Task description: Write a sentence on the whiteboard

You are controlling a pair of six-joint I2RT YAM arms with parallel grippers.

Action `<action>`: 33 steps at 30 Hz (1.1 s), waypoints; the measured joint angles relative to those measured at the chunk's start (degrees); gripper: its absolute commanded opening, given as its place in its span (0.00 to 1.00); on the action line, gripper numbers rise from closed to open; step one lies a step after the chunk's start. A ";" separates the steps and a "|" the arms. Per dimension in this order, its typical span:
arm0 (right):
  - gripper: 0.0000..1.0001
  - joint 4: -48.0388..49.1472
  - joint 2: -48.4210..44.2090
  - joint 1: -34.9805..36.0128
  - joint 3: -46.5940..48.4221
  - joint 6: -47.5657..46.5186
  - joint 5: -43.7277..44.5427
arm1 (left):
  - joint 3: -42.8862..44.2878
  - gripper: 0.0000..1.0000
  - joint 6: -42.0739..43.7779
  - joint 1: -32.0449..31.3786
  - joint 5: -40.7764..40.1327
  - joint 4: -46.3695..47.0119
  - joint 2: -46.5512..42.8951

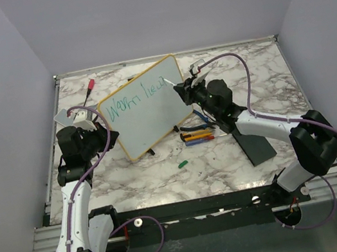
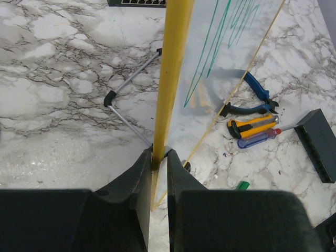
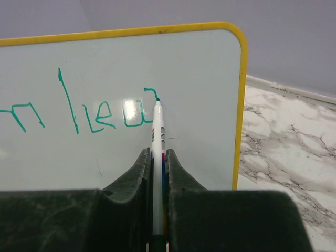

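- Whiteboard (image 1: 151, 119) is standing left of centre on the table (image 1: 241, 165) in the top view, leaning back on its feet. The sentence (image 1: 134, 99) is running along its upper line and is only partly written, so I am judging the writing step to be midway.
- In the same view, the left gripper (image 1: 102, 126) is meeting the board's left edge. The right gripper (image 1: 183, 89) is aiming a marker (image 1: 173, 84) at the board's far right part.
- From the left wrist, the left gripper is showing closed on the yellow frame (image 2: 173, 63), pinching it edge-on beside the wire stand (image 2: 131, 102). That pinch is needing to be firm, since pen pressure is likely pushing the board backward.
- From the right wrist, the right gripper is clamping the marker's barrel. The tip is appearing to touch the surface at the top of a hooked stroke just right of "hea".
- Little white space is remaining between that stroke and the frame's right side. I am advising narrow letters here, then dropping down for a second line.
- Light, even pressure with the tip square to the surface is looking wise, as a hard push risks rocking the board and breaking the stroke.
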 measured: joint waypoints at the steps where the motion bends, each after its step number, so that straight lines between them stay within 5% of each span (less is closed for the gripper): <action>1: 0.01 0.00 0.00 0.00 0.20 -0.04 0.07 | 0.00 0.00 0.00 0.00 0.02 0.00 0.00; 33: 0.01 0.42 -2.93 0.00 -1.70 -0.76 2.38 | 0.00 0.00 0.02 -0.07 0.02 0.00 -0.11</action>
